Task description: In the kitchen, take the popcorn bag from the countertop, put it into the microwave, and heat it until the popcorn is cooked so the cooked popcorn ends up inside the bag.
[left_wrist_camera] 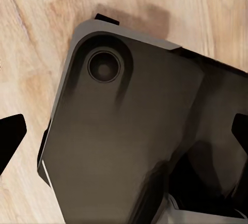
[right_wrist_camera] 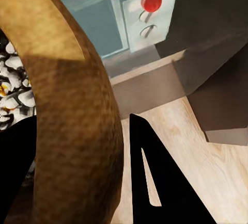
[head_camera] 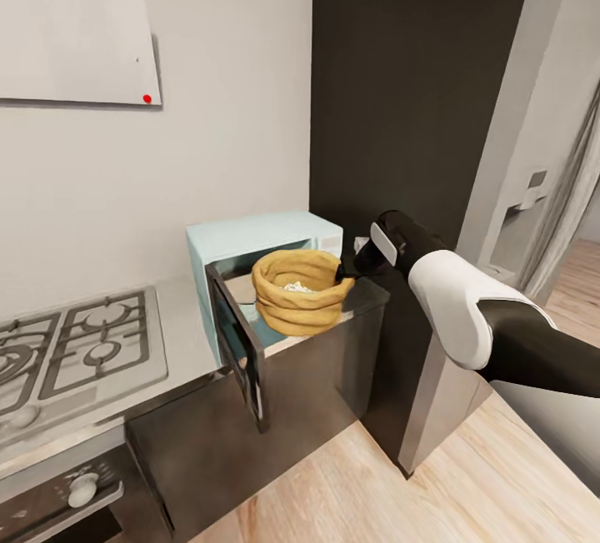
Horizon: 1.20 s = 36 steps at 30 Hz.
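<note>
Holding the popcorn bag by its rim, the right gripper is pinched closed at mid-frame, just before the open microwave; popcorn inside. Left gripper: spread, nothing held.

Soft, even, bright render; slightly blurry, faint shadows.
</note>
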### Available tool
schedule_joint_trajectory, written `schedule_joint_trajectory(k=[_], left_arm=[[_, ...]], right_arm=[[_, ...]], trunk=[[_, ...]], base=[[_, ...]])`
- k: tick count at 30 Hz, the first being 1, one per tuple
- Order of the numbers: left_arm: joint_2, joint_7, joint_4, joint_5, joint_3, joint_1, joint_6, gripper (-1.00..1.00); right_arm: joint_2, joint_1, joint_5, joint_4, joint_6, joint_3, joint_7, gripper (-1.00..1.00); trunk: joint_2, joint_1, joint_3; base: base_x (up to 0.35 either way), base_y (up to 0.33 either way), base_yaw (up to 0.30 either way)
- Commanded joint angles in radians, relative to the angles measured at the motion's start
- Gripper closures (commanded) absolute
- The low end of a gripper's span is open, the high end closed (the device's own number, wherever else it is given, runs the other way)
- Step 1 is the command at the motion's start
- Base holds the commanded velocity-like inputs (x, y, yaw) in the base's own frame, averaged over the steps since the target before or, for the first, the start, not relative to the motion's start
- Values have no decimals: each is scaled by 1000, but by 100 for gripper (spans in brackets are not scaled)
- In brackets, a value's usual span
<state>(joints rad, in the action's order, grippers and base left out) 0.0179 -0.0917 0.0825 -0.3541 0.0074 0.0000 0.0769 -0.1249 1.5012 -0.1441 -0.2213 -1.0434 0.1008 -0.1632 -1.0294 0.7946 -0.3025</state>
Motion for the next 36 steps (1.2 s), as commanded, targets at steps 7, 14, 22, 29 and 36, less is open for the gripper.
schedule_joint_trajectory(k=[7, 14, 22, 29, 36], left_arm=[[-1, -5, 0, -6, 1, 0, 1, -100], [-1, -5, 0, -6, 1, 0, 1, -100], [-2, -4, 0, -6, 1, 0, 1, -100], [0, -5, 0, -6, 0, 0, 1, -100], [3, -3, 0, -6, 2, 0, 1, -100]], right_arm=[[0, 1, -11, -1, -4, 8, -5, 100], [1, 1, -11, -1, -4, 10, -4, 100], [2, 1, -16, -1, -4, 10, -2, 100], [5, 1, -13, -1, -4, 10, -2, 100], [17, 1, -25, 39, -4, 3, 1, 100]], trunk=[[-1, 0, -1], [-1, 0, -1], [-1, 0, -1], [-1, 0, -1], [-1, 0, -1]], base=[[51, 40, 0], [1, 0, 139], [0, 0, 100], [22, 0, 1], [0, 0, 0]])
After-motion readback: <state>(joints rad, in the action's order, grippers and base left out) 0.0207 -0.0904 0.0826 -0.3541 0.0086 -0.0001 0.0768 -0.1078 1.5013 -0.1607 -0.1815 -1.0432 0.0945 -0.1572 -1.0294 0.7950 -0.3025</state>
